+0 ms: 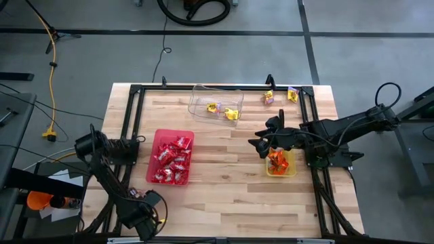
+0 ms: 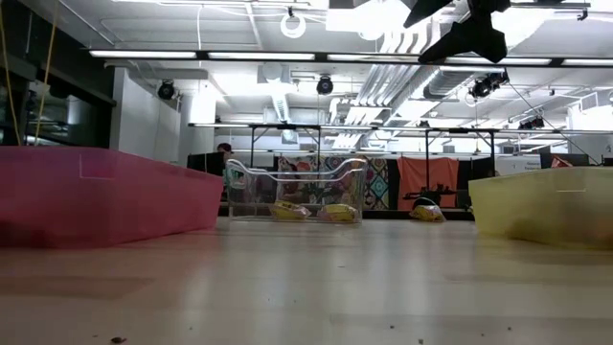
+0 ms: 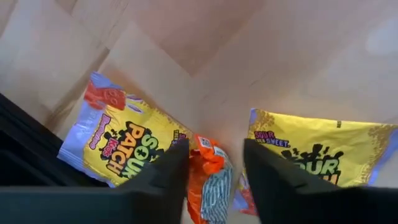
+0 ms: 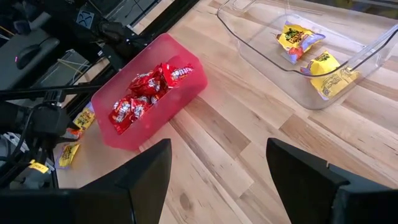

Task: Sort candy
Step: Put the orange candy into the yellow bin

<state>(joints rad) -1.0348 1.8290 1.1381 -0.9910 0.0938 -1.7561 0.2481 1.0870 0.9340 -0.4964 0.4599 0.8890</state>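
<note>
Judged mid-sort. On the table [image 1: 224, 196], toward the left edge: red tray [image 1: 161, 133] holding the red candy [image 1: 173, 163]. At the far edge, mid-way along: clear tray [image 1: 196, 102] with two yellow packets [image 1: 213, 107] inside. Near the right edge: yellow tray [image 1: 290, 169] holding orange candy [image 1: 277, 160]. Lying loose at the far right corner: two more yellow strays [image 1: 269, 97], just apart from each other and not yet in any tray. Right gripper [image 1: 266, 144] hangs over the yellow tray, fingers wide apart with nothing between them; reads as a drop just made or a wait. Left gripper [image 1: 148, 215] sits low over the table, toward the near left corner. Its fingers [image 3: 165, 180] stand narrowly apart with an orange packet [image 3: 208, 165] between them, not yet clamped, and contact with the farther finger cannot be confirmed. Two Sour Patch packets [image 3: 124, 140] lie flat below it, one to each side. Step in hand, by judgement: grasping that orange packet. Calls next for a lift clear of the packets below, a long carry across to the yellow tray at the right edge, and care around the right arm already stationed there. Also leaves the far-corner strays for the clear tray.
</note>
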